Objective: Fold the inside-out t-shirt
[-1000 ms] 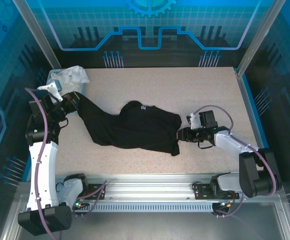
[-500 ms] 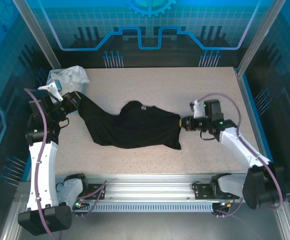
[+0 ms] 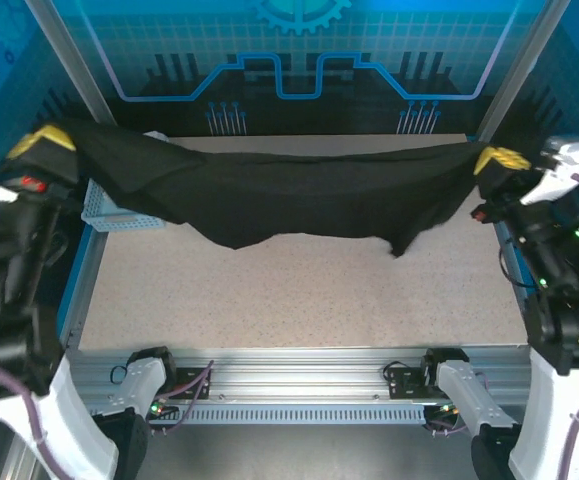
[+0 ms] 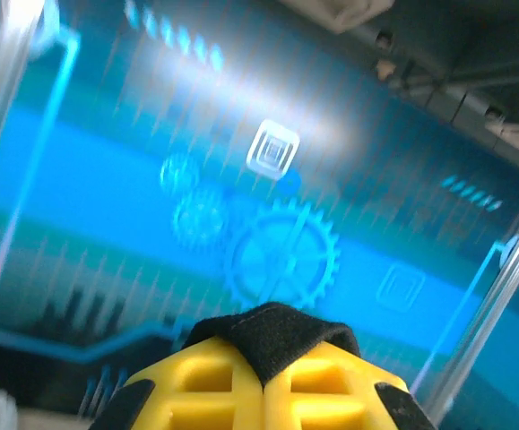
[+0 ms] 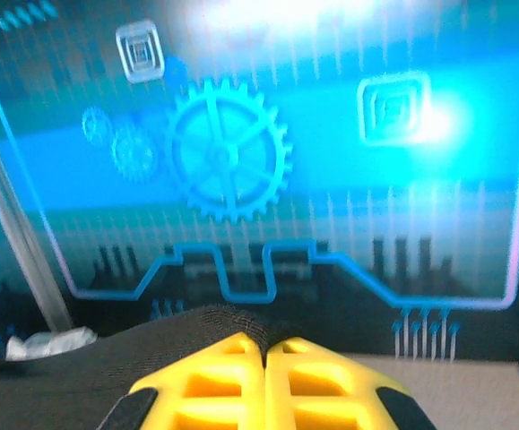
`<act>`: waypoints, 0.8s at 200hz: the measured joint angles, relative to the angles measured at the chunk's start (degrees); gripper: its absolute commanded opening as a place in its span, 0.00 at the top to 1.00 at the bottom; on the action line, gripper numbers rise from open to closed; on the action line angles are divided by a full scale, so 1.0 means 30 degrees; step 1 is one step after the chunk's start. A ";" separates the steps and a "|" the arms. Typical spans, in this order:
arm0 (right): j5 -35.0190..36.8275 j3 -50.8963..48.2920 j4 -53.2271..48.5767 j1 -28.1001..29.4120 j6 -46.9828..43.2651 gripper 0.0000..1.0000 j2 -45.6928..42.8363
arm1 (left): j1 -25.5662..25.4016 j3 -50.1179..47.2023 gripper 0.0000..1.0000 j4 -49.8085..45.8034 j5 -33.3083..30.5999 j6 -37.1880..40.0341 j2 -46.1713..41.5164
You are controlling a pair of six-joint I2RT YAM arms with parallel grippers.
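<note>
We hold the t-shirt (image 3: 299, 195) strung out in the air between the two end effectors, well above the counter (image 3: 299, 300). The left end effector (image 3: 44, 140) is clamped on one end of the black cloth, and its yellow fingers (image 4: 205, 381) press together with a fold pinched at their tips. The right end effector (image 3: 501, 160) is clamped on the other end the same way, with cloth bunched just ahead of it. We judge the wide, high hold is meant to let the shirt's weight pull it open, so its shape can be read before it is laid flat. No fold is made yet. The lower edge sags midway between the end effectors, with a corner hanging lowest nearer the right one. A blue basket (image 3: 99, 208) sits below the left end effector, and we cannot tell whether the cloth brushes it.
</note>
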 measured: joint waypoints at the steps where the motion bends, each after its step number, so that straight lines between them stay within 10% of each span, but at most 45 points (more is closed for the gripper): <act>1: 0.0044 0.0087 -0.0022 0.0000 -0.0015 1.00 0.0000 | 0.0000 0.0277 1.00 -0.0036 -0.0080 0.0015 0.0044; 160: 0.0714 -0.1217 0.2273 0.0007 -0.1355 1.00 1.0397 | -0.4954 -0.0357 1.00 0.0707 -0.5034 0.2688 1.3376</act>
